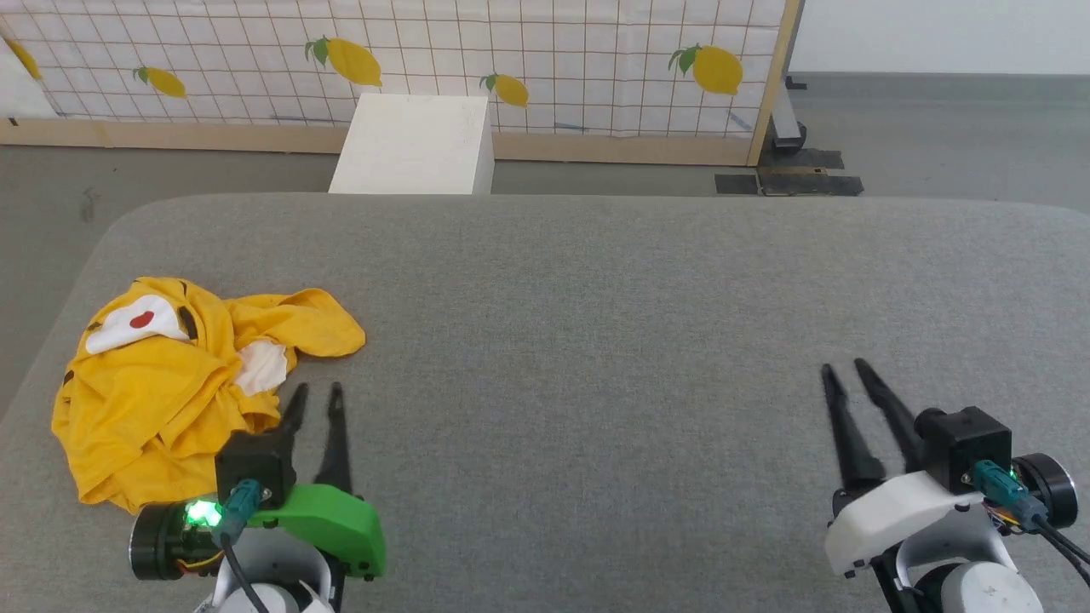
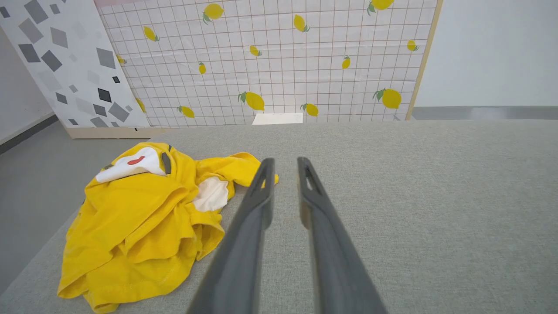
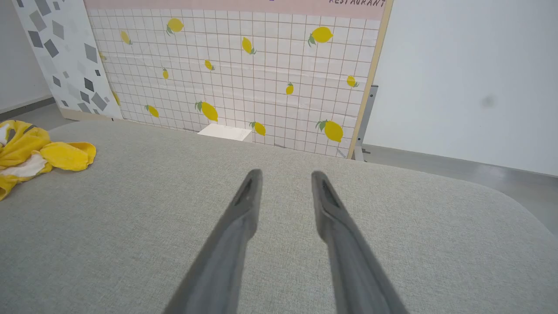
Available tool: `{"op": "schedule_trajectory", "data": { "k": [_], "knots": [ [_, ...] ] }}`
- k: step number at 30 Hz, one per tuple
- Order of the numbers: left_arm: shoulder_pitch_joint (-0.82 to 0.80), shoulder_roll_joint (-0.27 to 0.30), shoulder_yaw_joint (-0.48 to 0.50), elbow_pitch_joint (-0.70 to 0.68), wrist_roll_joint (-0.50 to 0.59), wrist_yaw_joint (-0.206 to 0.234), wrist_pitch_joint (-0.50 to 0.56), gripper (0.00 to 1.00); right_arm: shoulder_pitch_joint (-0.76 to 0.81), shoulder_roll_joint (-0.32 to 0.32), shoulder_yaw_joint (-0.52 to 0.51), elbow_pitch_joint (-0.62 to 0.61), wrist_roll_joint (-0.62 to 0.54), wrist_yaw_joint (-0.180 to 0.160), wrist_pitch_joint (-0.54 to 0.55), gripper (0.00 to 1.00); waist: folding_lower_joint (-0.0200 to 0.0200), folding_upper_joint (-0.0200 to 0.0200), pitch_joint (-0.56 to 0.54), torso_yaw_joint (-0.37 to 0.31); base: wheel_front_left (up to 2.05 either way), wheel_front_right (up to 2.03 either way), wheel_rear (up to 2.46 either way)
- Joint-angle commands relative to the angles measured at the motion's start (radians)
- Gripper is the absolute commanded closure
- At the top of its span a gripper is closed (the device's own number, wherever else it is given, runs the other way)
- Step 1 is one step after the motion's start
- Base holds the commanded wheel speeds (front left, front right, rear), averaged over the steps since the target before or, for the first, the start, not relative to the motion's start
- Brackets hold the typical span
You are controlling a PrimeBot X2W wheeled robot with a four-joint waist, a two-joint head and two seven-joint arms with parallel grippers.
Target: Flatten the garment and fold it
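The garment is a bright yellow T-shirt lying crumpled in a heap at the left of the grey padded surface, with white patches and a red dot showing. The left wrist view has the garment at lower left, and the right wrist view catches the garment at its left edge. My left gripper hovers just right of the heap, fingers slightly apart and holding nothing, seen up close as the left gripper. My right gripper is far to the right, over bare surface, also a little open and empty, as the right gripper shows.
The grey padded surface has rounded far corners and drops to the floor on the left. Beyond it stand a white box and a lemon-print grid panel with a wooden frame.
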Motion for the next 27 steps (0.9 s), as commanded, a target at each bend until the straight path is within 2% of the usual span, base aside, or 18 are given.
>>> {"op": "schedule_trajectory", "data": {
  "k": [1, 27],
  "knots": [
    [0.000, 0.000, -0.001, 0.000, 0.000, 0.000, 0.000, 0.00, 0.000, 0.000, 0.000, 0.000, 0.000, 0.000, 0.000, 0.00, 0.0000, 0.0000, 0.000, 0.000, 0.00, 0.00, 0.00],
    [0.010, -0.001, -0.021, -0.016, -0.045, 0.026, -0.049, 0.00, 0.018, 0.000, -0.045, -0.002, 0.030, 0.000, -0.049, 0.00, 0.0000, 0.0000, 0.004, 0.024, 0.00, 0.00, 0.00]
  ]
}}
